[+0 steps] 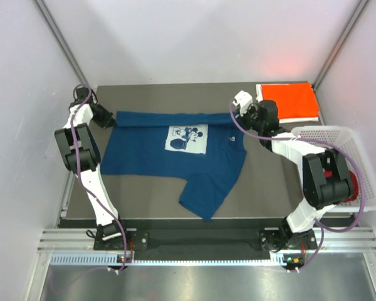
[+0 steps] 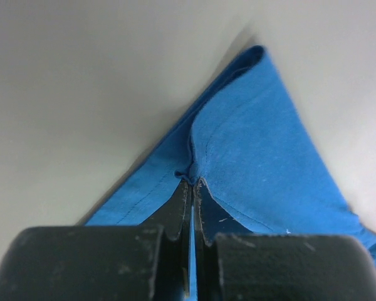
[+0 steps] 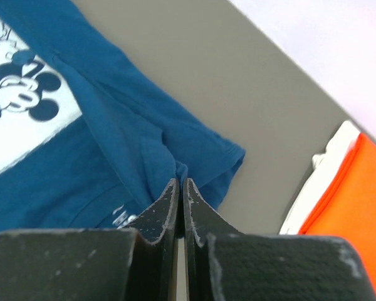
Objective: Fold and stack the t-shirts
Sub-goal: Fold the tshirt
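A blue t-shirt (image 1: pixel 169 153) with a white cartoon chest print lies spread on the grey table, one corner trailing toward the near middle. My left gripper (image 1: pixel 105 117) is shut on the shirt's far left edge; in the left wrist view the cloth (image 2: pixel 250 163) is pinched at the fingertips of that gripper (image 2: pixel 193 182). My right gripper (image 1: pixel 244 115) is shut on the shirt's far right edge near the sleeve (image 3: pixel 200 144), the cloth nipped at the tips (image 3: pixel 180 180). A folded orange-red t-shirt (image 1: pixel 290 100) lies at the far right corner and also shows in the right wrist view (image 3: pixel 354 207).
A white lattice basket (image 1: pixel 344 147) stands at the right edge with something red (image 1: pixel 353 185) inside, partly hidden by the right arm. The orange shirt rests on a white sheet (image 1: pixel 301 118). White walls enclose the table (image 1: pixel 144 200) on three sides.
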Action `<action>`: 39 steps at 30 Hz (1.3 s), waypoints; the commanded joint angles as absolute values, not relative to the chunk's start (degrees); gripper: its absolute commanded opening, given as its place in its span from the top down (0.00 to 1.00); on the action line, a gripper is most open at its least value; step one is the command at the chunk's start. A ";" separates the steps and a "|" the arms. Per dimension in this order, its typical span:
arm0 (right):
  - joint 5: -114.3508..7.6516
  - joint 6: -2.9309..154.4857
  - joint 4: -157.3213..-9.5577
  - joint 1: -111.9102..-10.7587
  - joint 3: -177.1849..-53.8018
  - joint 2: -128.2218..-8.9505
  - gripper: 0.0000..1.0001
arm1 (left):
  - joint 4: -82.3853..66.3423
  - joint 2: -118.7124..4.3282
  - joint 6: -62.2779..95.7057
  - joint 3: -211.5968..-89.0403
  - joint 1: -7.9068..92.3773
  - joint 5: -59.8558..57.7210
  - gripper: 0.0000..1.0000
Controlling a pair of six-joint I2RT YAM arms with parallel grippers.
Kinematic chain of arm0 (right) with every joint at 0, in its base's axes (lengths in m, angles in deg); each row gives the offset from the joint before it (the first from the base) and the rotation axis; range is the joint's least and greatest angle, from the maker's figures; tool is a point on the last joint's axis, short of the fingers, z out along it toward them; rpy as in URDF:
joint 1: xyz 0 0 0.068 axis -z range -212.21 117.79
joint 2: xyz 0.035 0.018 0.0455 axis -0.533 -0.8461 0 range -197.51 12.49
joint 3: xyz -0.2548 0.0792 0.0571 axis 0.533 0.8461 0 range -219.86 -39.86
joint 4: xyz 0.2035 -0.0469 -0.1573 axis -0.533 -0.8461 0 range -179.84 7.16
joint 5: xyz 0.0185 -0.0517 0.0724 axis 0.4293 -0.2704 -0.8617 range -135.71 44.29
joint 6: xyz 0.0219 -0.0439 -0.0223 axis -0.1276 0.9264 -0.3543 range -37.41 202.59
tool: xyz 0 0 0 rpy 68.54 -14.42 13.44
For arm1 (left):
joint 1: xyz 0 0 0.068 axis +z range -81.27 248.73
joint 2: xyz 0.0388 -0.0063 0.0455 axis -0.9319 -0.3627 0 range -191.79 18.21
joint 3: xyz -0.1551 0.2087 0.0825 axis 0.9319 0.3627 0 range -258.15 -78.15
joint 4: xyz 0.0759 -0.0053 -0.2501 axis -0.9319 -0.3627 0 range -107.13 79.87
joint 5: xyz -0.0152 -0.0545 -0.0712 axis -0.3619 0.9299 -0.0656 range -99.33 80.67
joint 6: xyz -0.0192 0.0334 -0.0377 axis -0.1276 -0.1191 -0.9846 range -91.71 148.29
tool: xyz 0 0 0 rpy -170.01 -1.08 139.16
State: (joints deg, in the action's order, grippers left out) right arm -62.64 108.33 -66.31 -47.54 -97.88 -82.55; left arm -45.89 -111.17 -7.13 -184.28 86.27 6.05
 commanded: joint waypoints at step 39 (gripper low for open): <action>-59.16 107.90 -70.19 -53.30 -86.71 -70.39 1.00 | -51.96 -106.15 -2.03 -181.95 87.19 -0.98 1.00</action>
